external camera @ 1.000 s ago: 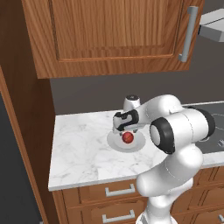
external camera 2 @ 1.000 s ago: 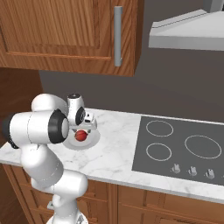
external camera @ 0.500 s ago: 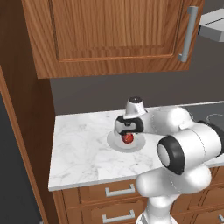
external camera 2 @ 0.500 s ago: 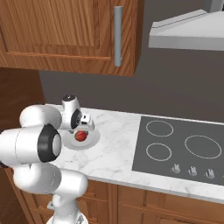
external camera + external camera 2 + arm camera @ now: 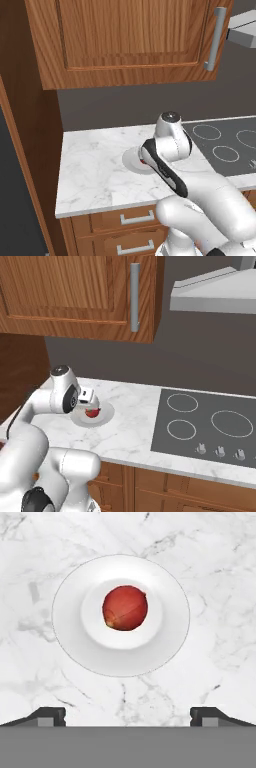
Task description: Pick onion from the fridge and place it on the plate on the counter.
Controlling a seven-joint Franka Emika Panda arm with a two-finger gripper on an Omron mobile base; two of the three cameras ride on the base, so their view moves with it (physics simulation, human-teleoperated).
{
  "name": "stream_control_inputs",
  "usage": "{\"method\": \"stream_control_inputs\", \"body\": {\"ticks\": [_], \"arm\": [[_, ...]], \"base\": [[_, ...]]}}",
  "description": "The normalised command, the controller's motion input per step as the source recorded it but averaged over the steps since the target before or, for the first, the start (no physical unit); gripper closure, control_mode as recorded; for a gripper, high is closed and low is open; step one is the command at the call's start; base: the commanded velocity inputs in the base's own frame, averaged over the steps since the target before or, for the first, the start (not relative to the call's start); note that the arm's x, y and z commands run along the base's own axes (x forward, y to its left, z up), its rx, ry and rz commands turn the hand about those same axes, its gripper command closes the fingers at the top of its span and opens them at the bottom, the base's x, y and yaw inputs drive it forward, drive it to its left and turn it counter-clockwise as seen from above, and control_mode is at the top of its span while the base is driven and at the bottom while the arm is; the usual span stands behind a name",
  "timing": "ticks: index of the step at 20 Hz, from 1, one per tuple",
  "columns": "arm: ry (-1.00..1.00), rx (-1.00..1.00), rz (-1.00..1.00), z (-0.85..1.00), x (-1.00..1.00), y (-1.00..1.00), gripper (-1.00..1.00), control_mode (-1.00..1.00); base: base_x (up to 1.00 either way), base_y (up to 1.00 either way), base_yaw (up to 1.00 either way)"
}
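Note:
The red onion [image 5: 125, 608] lies in the middle of the round light-grey plate [image 5: 170, 647] on the marble counter [image 5: 220, 572]. My gripper [image 5: 127, 717] hangs open above it, the fingertips [image 5: 47, 716] wide apart and holding nothing. In the right base view the hand [image 5: 87, 396] sits just over the onion [image 5: 91, 412] and the plate [image 5: 105, 416]. In the left base view my own arm covers most of the plate [image 5: 131, 160]. The fridge is partly in view at the left edge of the left base view.
A black cooktop [image 5: 210, 426] lies to the right of the plate on the counter [image 5: 135, 426]. Wooden wall cabinets [image 5: 125, 40] and a range hood [image 5: 215, 296] hang overhead. Drawers [image 5: 135, 218] sit under the slab. A dark wooden panel [image 5: 25, 150] bounds the left end.
The hand has lifted away from the plate and the arm's elbow has swung forward. The onion stays on the plate, free of the fingers.

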Motion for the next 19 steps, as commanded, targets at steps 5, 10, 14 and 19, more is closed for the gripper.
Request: {"method": "stream_control_inputs", "body": {"ticks": [5,10,14,19], "arm": [[0.0,0.0,-0.05,0.88,-1.0,-0.15,-1.0,-1.0],[0.0,0.01,-0.05,0.8,-1.0,-0.21,-1.0,-1.0],[0.0,0.0,-0.07,0.83,-1.0,-0.2,-1.0,-1.0],[0.01,0.01,-0.06,0.74,-1.0,-0.17,-1.0,-1.0]], "base": [[0.0,0.0,0.0],[0.0,0.0,0.0],[0.0,0.0,0.0],[0.0,0.0,0.0]]}}
